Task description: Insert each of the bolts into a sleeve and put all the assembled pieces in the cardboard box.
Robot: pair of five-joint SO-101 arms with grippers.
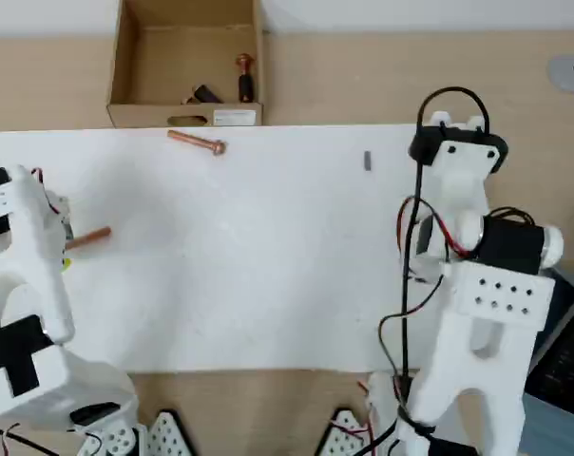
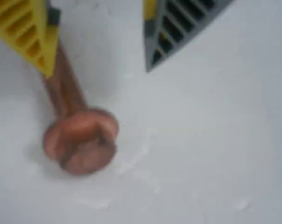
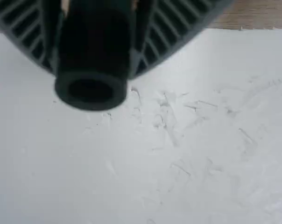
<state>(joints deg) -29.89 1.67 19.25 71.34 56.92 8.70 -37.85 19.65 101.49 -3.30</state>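
We are risking a rolled-away bolt [image 2: 80, 140] — the left claw [image 2: 99, 56] is gaping empty with it against one finger; the right claw [image 3: 92, 42] is clamping the sleeve [image 3: 91, 88].

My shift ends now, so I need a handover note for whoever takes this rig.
Left claw: open, at a bolt on the white table, not gripped. Right claw: shut on a black sleeve. Second bolt lies on the table near the cardboard box. Done: one assembled piece in the box, beside a dark part I cannot identify. Left: sleeve both bolts, box them.
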